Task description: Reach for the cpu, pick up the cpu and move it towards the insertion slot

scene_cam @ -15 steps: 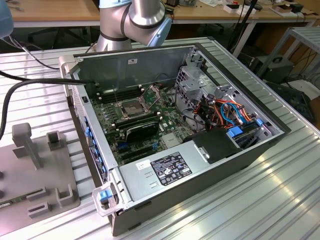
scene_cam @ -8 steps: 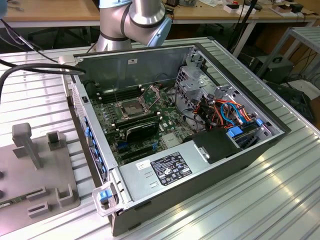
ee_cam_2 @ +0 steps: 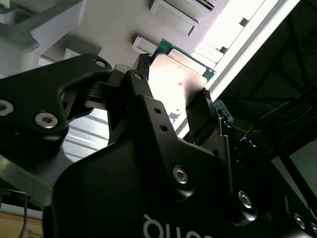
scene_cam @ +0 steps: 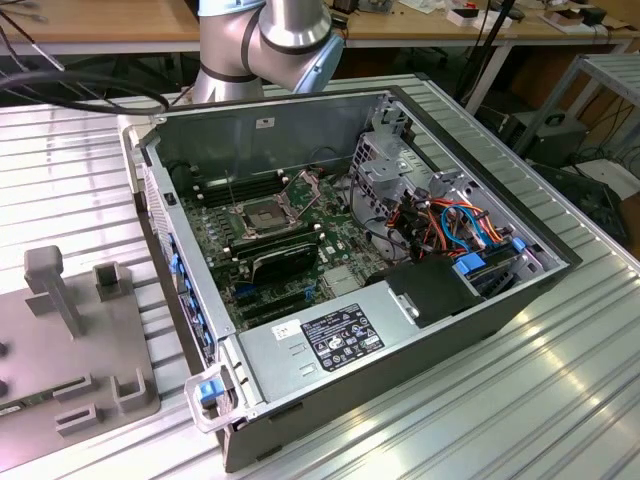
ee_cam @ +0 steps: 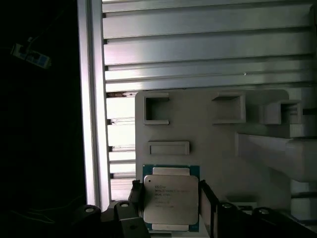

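The cpu (ee_cam: 171, 199), a flat square chip with a pale metal face and a green rim, sits between the two black fingers (ee_cam: 208, 204) of my gripper (ee_cam: 172, 194). One finger presses against each side of it. In the second wrist view the gripper (ee_cam_2: 174, 82) holds the cpu (ee_cam_2: 179, 74) in front of the grey fixture plate (ee_cam_2: 119, 29). In the exterior view the insertion slot (scene_cam: 262, 214) lies inside the open computer case, a silver-framed socket with its load plate (scene_cam: 305, 187) hinged up, on the green board.
The grey fixture plate (ee_cam: 218, 144) carries raised brackets and a tall post (ee_cam: 270, 151). It lies on a ribbed aluminium table (scene_cam: 60, 170) at the exterior view's left. The case wall (scene_cam: 165, 260) stands between plate and socket. A black card (scene_cam: 283, 260) sits near the socket.
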You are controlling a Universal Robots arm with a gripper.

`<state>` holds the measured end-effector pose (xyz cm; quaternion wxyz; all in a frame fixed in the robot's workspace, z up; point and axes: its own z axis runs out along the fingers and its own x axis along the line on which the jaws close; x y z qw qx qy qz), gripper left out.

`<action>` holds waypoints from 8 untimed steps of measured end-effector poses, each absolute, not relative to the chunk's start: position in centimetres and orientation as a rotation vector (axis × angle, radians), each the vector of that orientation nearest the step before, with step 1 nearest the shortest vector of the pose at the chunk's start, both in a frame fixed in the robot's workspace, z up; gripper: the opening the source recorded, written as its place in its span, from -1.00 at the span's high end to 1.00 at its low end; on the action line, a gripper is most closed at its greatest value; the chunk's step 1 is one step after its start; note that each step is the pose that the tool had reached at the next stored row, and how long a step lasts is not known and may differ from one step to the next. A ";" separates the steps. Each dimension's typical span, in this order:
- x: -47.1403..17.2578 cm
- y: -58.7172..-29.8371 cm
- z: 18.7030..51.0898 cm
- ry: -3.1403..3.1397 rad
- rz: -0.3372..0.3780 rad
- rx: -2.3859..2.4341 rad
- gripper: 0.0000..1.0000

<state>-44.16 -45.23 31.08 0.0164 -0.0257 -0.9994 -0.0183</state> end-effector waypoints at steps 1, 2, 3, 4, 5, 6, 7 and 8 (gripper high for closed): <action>-44.2 -45.2 31.6 -3.107 -0.057 -0.080 -0.09; -44.2 -45.2 31.9 -3.107 -0.057 -0.080 -0.09; -44.2 -45.2 32.3 -3.107 -0.057 -0.080 -0.09; -44.2 -45.2 32.6 -3.107 -0.057 -0.080 -0.09; -44.2 -45.2 33.1 -3.107 -0.057 -0.080 -0.09; -44.2 -45.2 33.5 -3.107 -0.057 -0.080 -0.09; -44.2 -45.2 34.0 -3.107 -0.057 -0.080 -0.09; -44.2 -45.2 34.3 -3.107 -0.057 -0.080 -0.09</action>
